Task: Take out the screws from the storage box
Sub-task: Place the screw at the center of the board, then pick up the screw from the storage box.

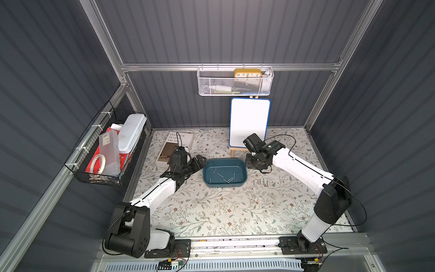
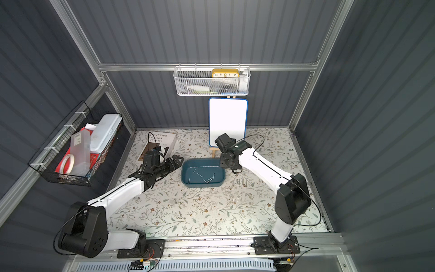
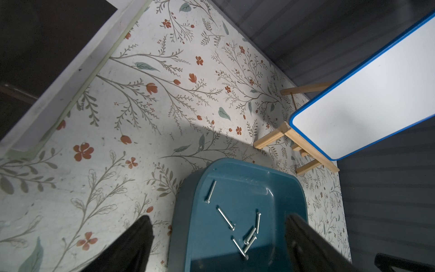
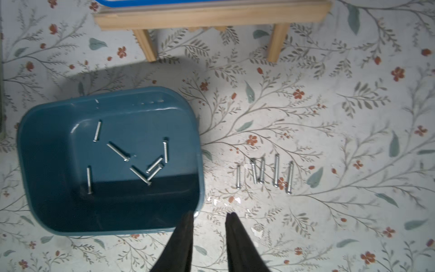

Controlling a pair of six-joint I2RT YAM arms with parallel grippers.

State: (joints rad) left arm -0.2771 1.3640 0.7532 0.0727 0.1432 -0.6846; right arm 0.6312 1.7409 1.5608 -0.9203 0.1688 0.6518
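Screws [image 4: 117, 152]: 7 loose in box [image 4: 47, 141], 5 more in a row on table [image 4: 329, 117] beside it. L tool [image 3: 217, 219] wide, empty, by box rim; R tool [image 4: 210, 214] narrow gap, empty, beside box. Both cropped in wrist views.

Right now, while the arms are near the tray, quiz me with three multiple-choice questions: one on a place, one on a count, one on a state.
1. Where do the removed screws lie?
A. in the white mesh basket
B. in a row on the table beside the storage box
C. on the book

2. How many screws are in the storage box?
A. three
B. seven
C. twelve

3. How is the right gripper?
A. open, empty
B. shut on a screw
C. clamped on the box rim

Key: 1 B, five lie side by side next to the box; 2 B, seven show on its floor; 3 A, its fingers stand apart with nothing between.
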